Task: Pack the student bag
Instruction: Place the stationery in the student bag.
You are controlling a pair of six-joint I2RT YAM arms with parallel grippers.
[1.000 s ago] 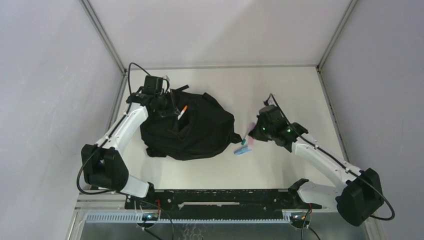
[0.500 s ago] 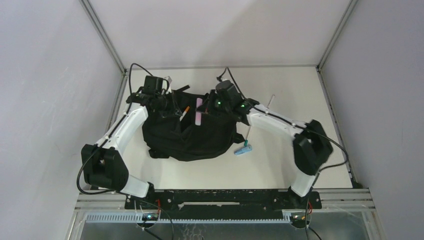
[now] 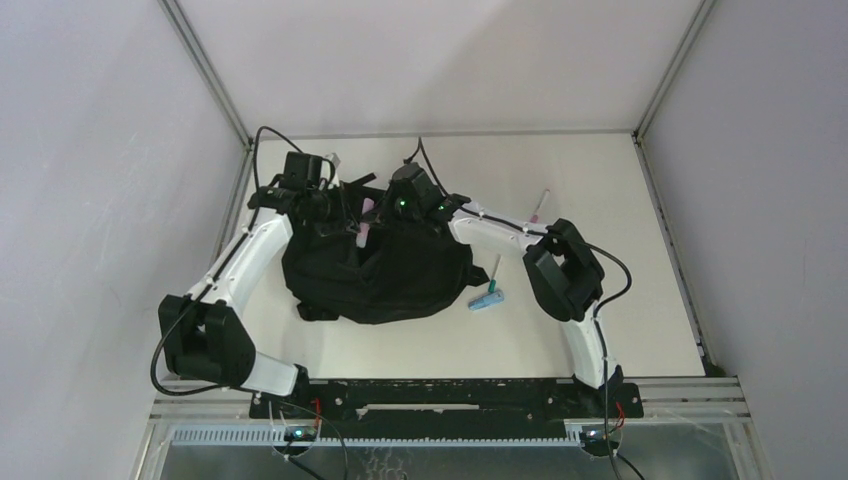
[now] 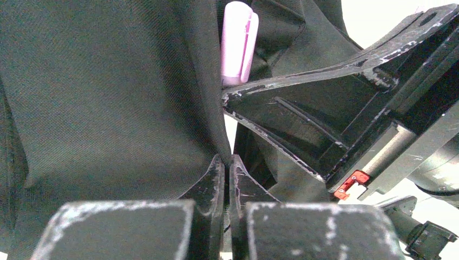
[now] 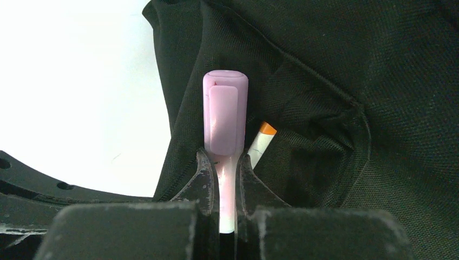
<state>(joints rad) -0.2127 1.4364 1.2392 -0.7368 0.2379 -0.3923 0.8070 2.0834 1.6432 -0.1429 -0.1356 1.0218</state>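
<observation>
Black student bag (image 3: 400, 275) slumped on the white table (image 3: 600, 180), left of centre and toward the far side, opening turned toward the back edge. Left end effector (image 4: 227, 161) pressed together on a fold of the bag's fabric at the far-left rim of the opening, nothing between the fingertips but the pinched cloth. Right end effector (image 5: 227, 162) reaching in from the right across the top of the bag, pinching a pink pen (image 5: 225, 116) by its pale barrel, capped end pointing out past the fingertips over the dark folds at the mouth of the bag. Just beside the pink pen, to its right in the right wrist view, an orange-tipped white pen (image 5: 262, 141) lying tilted in a fold of the bag. From overhead, both end effectors close together above the opening, pink cap between them. On bare table to the right of the bag, a thin teal-ended pen (image 3: 495, 270) and a small blue object (image 3: 486, 300) just beside each other near the bag's right edge; touching or apart, impossible to tell. Farther back and well apart from those, a slim pen with a reddish tip (image 3: 541, 204). Anything deeper in the bag hidden by black fabric.
</observation>
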